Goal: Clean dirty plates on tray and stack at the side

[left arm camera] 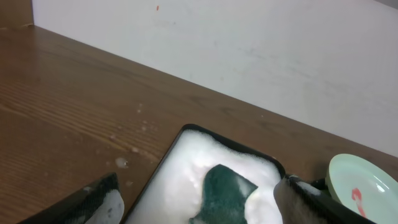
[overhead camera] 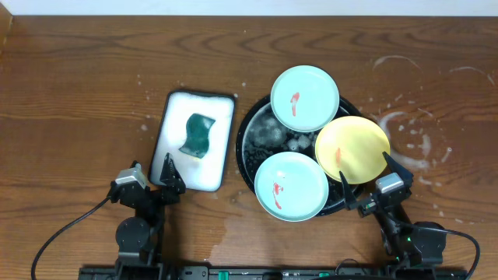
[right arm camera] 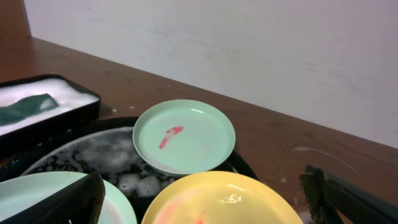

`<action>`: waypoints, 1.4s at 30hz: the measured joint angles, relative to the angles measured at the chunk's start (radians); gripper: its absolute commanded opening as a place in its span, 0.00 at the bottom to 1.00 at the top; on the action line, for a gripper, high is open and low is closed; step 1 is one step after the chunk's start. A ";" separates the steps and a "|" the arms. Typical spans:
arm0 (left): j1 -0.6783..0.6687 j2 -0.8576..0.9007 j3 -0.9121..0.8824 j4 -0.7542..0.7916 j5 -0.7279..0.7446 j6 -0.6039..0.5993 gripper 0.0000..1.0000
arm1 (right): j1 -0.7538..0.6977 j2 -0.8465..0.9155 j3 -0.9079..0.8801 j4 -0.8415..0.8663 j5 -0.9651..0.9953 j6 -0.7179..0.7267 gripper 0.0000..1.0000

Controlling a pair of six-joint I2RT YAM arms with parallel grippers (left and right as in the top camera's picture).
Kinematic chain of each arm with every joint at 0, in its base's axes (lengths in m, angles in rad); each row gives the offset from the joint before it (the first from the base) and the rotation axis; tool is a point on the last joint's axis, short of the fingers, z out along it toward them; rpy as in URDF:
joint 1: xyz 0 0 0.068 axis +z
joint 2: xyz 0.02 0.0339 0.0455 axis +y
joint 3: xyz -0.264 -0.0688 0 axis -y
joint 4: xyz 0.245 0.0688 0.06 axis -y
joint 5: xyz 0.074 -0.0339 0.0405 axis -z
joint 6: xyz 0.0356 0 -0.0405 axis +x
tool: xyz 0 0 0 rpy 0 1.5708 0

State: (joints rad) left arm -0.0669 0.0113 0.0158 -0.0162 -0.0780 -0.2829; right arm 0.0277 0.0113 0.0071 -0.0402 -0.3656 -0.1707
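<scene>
Two mint plates point(overhead camera: 304, 97) and a yellow plate point(overhead camera: 352, 149) are laid on the tray point(overhead camera: 243, 148), all smeared red. Left gripper point(overhead camera: 173, 175), left of tray, and right gripper point(overhead camera: 367, 177), at its right rim, are held spread, empty.

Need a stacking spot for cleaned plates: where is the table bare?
The tabletop is bare right of the tray, though streaked with soapy water, and left of the sponge tray. Crowded: the tray, with three plates overlapping its rim.
</scene>
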 measured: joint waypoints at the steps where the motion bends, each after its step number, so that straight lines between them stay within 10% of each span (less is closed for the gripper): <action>1: 0.000 0.000 0.000 0.000 0.000 0.000 0.82 | 0.000 0.000 0.000 0.000 0.000 0.000 0.99; 42: 0.000 0.002 0.033 -0.048 0.084 0.000 0.82 | 0.000 0.001 0.002 0.098 -0.032 0.114 0.99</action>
State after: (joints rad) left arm -0.0669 0.0135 0.0490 -0.0639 0.0055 -0.2825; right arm 0.0277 0.0120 0.0086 0.0582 -0.3977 -0.0570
